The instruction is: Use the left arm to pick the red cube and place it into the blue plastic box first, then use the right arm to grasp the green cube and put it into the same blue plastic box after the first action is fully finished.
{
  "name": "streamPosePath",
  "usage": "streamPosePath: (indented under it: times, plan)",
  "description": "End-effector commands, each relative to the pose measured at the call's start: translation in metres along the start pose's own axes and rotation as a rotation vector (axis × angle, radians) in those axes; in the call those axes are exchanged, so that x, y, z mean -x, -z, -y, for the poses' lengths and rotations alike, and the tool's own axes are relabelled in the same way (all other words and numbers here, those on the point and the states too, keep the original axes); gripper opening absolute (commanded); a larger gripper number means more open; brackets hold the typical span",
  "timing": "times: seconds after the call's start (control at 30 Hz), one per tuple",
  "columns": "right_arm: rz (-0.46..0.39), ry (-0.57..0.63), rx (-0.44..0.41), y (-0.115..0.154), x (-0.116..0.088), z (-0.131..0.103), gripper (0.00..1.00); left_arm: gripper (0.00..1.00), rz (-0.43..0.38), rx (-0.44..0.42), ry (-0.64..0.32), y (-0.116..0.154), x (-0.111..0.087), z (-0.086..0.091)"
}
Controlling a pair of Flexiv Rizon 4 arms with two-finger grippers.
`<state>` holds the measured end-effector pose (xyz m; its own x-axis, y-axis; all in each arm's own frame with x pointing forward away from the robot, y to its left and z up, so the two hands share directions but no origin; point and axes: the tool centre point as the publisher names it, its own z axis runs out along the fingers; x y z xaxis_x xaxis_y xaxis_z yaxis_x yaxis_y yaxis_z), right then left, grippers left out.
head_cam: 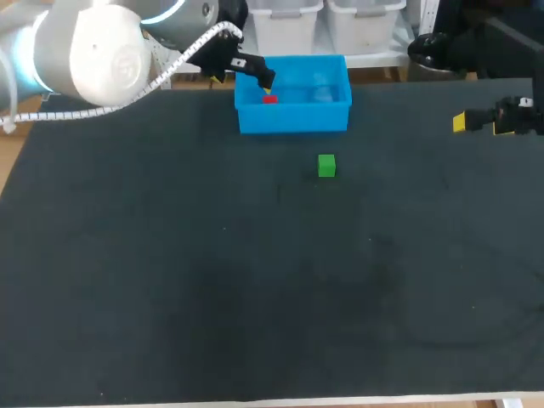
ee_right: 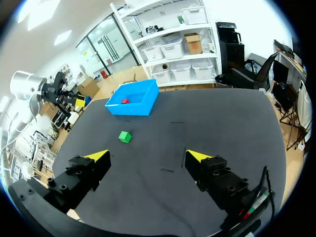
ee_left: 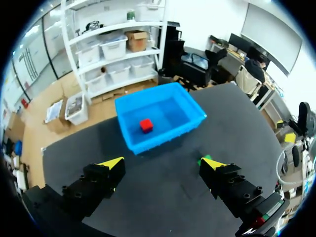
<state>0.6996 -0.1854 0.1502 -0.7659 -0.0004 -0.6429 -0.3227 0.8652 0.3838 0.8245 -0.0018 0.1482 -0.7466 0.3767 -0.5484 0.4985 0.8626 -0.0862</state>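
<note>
The red cube [head_cam: 270, 99] lies inside the blue plastic box [head_cam: 331, 117], near its left end. My left gripper [head_cam: 245, 76] hangs open over the box's left rim, holding nothing. In the left wrist view the red cube [ee_left: 145, 125] rests on the floor of the blue box [ee_left: 133, 140], ahead of the open left gripper [ee_left: 163, 163]. The green cube [head_cam: 326, 165] sits on the mat just in front of the box; a corner of the green cube [ee_left: 205, 158] peeks past one finger. My right gripper [head_cam: 476, 123] is open at the table's right edge, far from the green cube [ee_right: 125, 137].
A dark mat [head_cam: 255, 280] covers the table, with broad open room in front of the green cube. From the right wrist, the blue box [ee_right: 133, 106] stands at the far side, the red cube [ee_right: 125, 101] in it, beyond the open right gripper [ee_right: 148, 155].
</note>
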Motion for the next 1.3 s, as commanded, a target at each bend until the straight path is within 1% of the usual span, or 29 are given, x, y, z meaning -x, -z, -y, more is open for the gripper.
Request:
streamPosePath:
  times: [0.03,0.1,0.13,0.17,0.23,0.27,0.3,0.33,0.37,0.4,0.43,0.57,0.63,0.73,1.1,1.3]
  plan:
    - [0.0,0.0,0.0,0.0,0.0,0.0,1.0,1.0,0.052,-0.023,-0.024,0.015,-0.016,0.013]
    - [0.0,0.0,0.0,0.0,0.0,0.0,1.0,1.0,0.067,-0.046,-0.063,0.02,-0.027,0.017]
    - [0.0,0.0,0.0,0.0,0.0,0.0,1.0,1.0,0.078,-0.061,-0.069,0.022,-0.033,0.019]
    - [0.0,0.0,0.0,0.0,0.0,0.0,1.0,1.0,0.084,-0.068,-0.069,0.024,-0.034,0.02]
    - [0.0,0.0,0.0,0.0,0.0,0.0,1.0,1.0,0.102,-0.11,-0.103,0.031,-0.046,0.024]
    - [0.0,0.0,0.0,0.0,0.0,0.0,1.0,1.0,0.129,-0.141,-0.121,0.035,-0.053,0.025]
    - [0.0,0.0,0.0,0.0,0.0,0.0,1.0,1.0,0.124,-0.148,-0.141,0.036,-0.058,0.025]
    - [0.0,0.0,0.0,0.0,0.0,0.0,1.0,1.0,0.148,-0.169,-0.143,0.038,-0.063,0.025]
    - [0.0,0.0,0.0,0.0,0.0,0.0,1.0,1.0,0.16,-0.194,-0.154,0.042,-0.068,0.026]
    - [0.0,0.0,0.0,0.0,0.0,0.0,1.0,1.0,0.161,-0.199,-0.165,0.044,-0.072,0.025]
    - [0.0,0.0,0.0,0.0,0.0,0.0,1.0,1.0,0.179,-0.236,-0.172,0.046,-0.075,0.026]
    - [0.0,0.0,0.0,0.0,0.0,0.0,1.0,1.0,0.209,-0.3,-0.225,0.053,-0.083,0.026]
    - [0.0,0.0,0.0,0.0,0.0,0.0,1.0,1.0,0.226,-0.333,-0.235,0.055,-0.086,0.024]
    - [0.0,0.0,0.0,0.0,0.0,0.0,1.0,1.0,0.239,-0.355,-0.249,0.057,-0.09,0.022]
    - [0.0,0.0,0.0,0.0,0.0,0.0,1.0,1.0,0.243,-0.352,-0.258,0.056,-0.097,0.009]
    - [0.0,0.0,0.0,0.0,0.0,0.0,1.0,1.0,0.239,-0.356,-0.26,0.059,-0.106,0.004]
